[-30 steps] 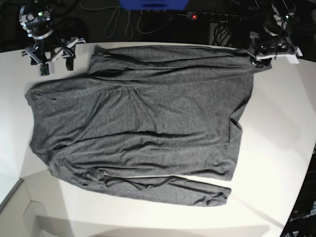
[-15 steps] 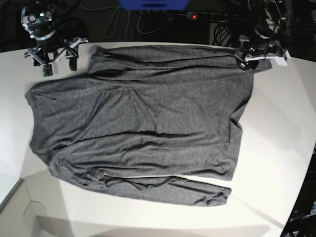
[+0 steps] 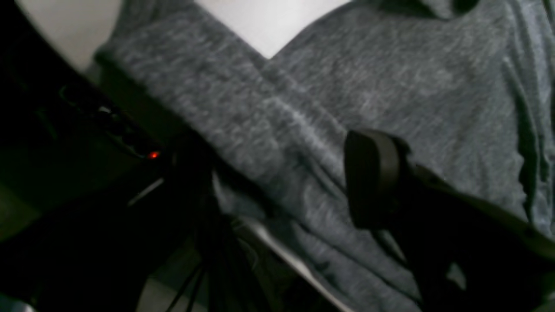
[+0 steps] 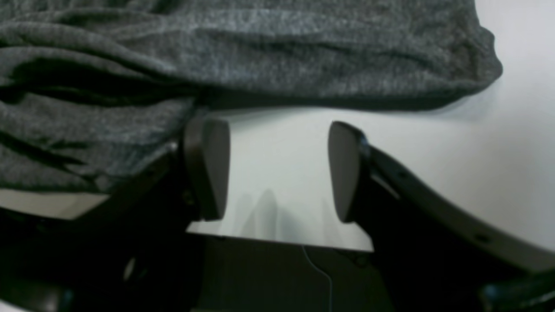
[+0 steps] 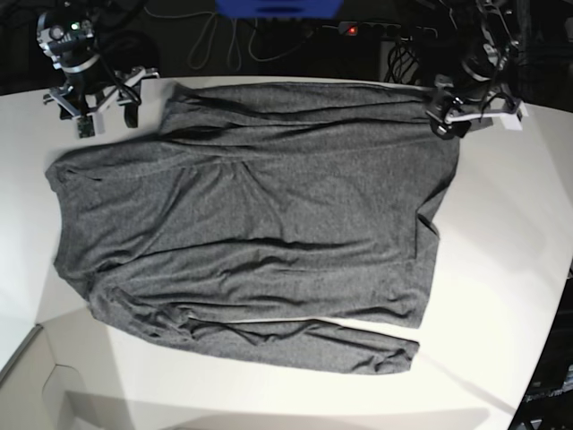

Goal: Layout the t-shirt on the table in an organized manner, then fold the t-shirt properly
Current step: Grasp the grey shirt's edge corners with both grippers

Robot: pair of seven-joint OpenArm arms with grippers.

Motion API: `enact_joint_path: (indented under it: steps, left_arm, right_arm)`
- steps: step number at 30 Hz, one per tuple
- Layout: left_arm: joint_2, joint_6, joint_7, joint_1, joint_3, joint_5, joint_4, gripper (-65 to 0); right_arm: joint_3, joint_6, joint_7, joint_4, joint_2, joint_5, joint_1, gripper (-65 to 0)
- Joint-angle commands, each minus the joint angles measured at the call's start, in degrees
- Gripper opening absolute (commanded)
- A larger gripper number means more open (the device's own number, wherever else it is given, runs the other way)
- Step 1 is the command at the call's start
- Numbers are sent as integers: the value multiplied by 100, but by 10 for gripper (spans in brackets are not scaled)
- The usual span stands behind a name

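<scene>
**Left end effector shifts inward over the shirt's far corner**

Since the earlier frames the left end effector (image 5: 450,118) has slid in from the t-shirt's (image 5: 251,224) far corner to sit over the cloth; its jaws are open and empty. The right end effector (image 4: 277,171), jaws wide and empty, hovers just beside the shirt's opposite far corner. The shirt lies spread, wrinkled, on the table (image 5: 510,242). Soft, light and limp, it is best pinched at hems or corners.
</scene>
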Motion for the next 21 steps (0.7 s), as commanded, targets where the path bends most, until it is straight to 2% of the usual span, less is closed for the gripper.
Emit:
enact_joint_path:
  steps: [1,9,15,21]
  left_arm:
    - [-10,-25,-3,-55,-9,-39,-15,-208]
    - [-27,-25,-29,-143,-9,-39,-455,-422]
    - [-18,-25,-29,-143,-9,-39,-675,-468]
    - [-10,-34,-21,-275,-9,-39,-886,-487]
  right_arm:
    - [10,-25,121,85,17,74,-10,-284]
    - [-16,-25,121,85,87,66,-10,-282]
    - [-464,-25,86,85,69,66,-194,-281]
    - [-772,-25,-547,85,52,66,-177,-281]
